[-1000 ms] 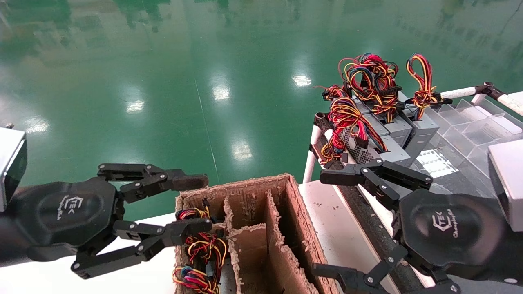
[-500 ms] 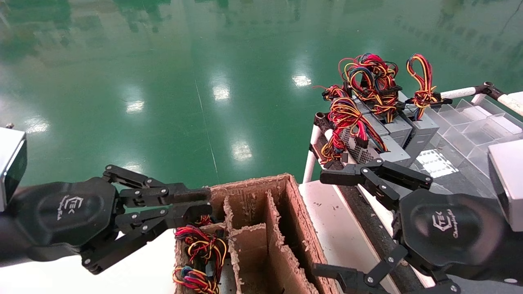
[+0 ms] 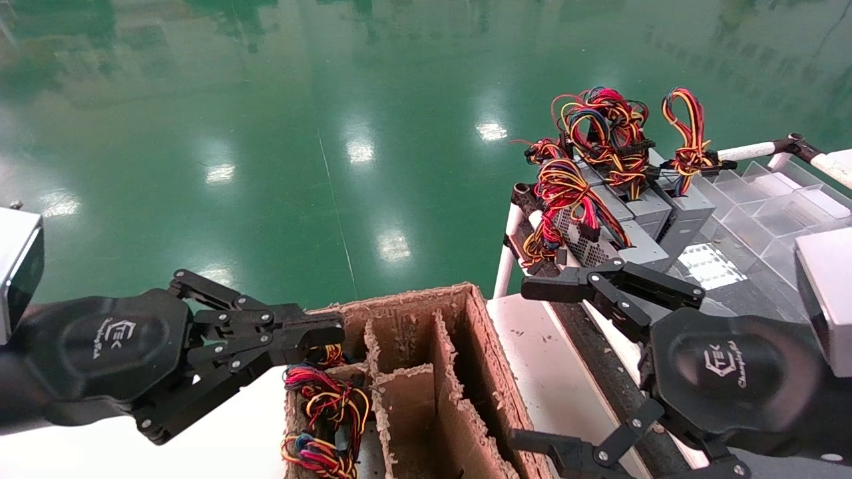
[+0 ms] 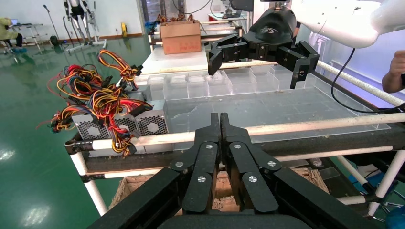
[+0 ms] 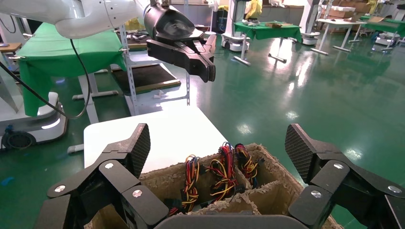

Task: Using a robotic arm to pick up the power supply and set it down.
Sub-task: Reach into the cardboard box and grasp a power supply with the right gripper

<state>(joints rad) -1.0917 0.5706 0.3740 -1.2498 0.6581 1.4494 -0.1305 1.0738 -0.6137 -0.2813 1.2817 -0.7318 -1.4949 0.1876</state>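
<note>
Several grey power supplies (image 3: 642,213) with red, yellow and black wire bundles stand on the rack at the right; the left wrist view shows their vented sides (image 4: 122,126). More wire bundles (image 3: 327,402) stick up from the left compartments of a cardboard box (image 3: 399,303). My left gripper (image 3: 326,330) hovers shut and empty over the box's far left corner, just above the wires, its fingers pressed together (image 4: 219,118). My right gripper (image 3: 536,366) stands open beside the box's right wall, with nothing between its fingers (image 5: 219,148). The white robotic arm (image 4: 344,19) shows behind it.
The cardboard box (image 5: 272,191) has ragged dividers and sits on a white table (image 3: 552,372). A clear divided tray (image 3: 772,199) lies on the pipe-frame rack behind the power supplies. Glossy green floor (image 3: 299,133) spreads beyond the table's edge.
My left gripper's fingers, open wide around the top of the wire bundle a second ago, have come together and hold nothing. The right arm has not moved.
</note>
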